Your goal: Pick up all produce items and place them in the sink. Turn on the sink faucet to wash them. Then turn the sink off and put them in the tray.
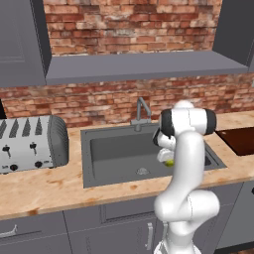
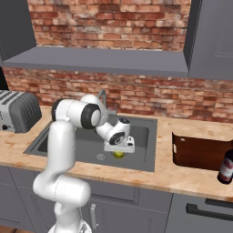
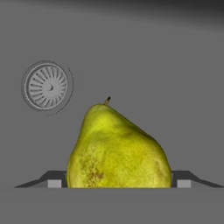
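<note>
While the end effector [image 2: 119,151] hangs low inside the large dark grey recessed sink [image 2: 139,129], its fingers spread either side of the yellow-green pear [image 3: 117,148] (whether it pinches is unclear), it should release gently near the round metal drain [image 3: 47,86]. No writing is legible.

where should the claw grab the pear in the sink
Grip the pear across its wide lower belly, coming straight down from above. It lies on the sink floor beside the drain, stem end tapering, so the narrow neck would likely slip. The claw already straddles the belly, fingertips either side.
</note>
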